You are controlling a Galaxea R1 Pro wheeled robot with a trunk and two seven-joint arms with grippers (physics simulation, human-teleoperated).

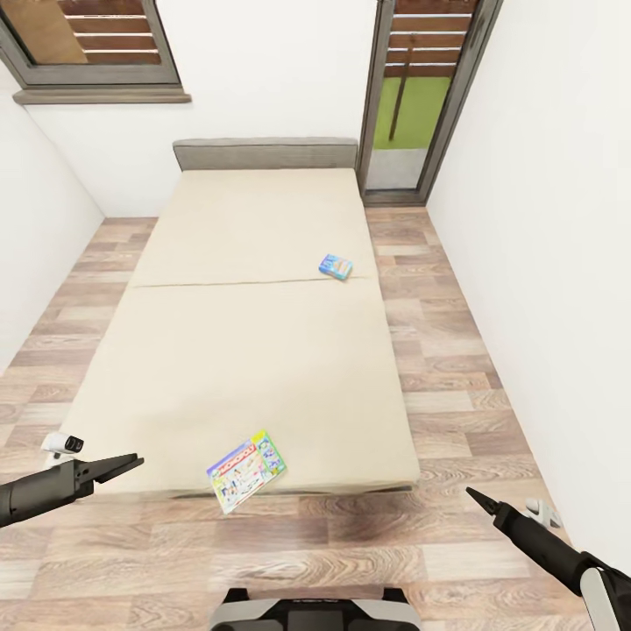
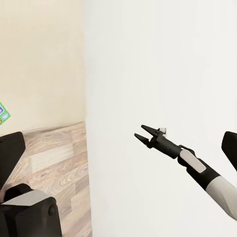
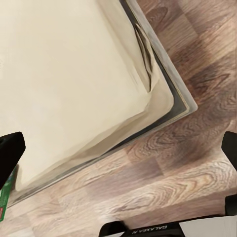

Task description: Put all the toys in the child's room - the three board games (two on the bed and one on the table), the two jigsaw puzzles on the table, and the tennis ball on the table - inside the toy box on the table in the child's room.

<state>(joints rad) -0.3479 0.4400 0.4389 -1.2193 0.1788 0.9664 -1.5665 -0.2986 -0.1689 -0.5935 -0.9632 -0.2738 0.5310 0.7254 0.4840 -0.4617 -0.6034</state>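
Note:
Two board games lie on the beige bed (image 1: 245,350). A colourful Monopoly box (image 1: 247,470) sits at the foot edge, slightly overhanging it. A small blue box (image 1: 336,266) rests near the bed's right side, further back. My left gripper (image 1: 131,462) hovers open over the bed's near left corner, left of the Monopoly box, holding nothing. My right gripper (image 1: 473,495) is open and empty above the floor to the right of the bed's foot; the left wrist view shows its jaws (image 2: 139,132) spread. A green sliver of the Monopoly box (image 3: 6,197) peeks in beside a right finger (image 3: 10,150).
White walls close in on both sides. A glass door (image 1: 412,105) stands at the back right and a window (image 1: 88,44) at the back left. Wooden floor (image 1: 456,421) runs along the bed's right side and foot. My base (image 1: 307,609) is just before the foot edge.

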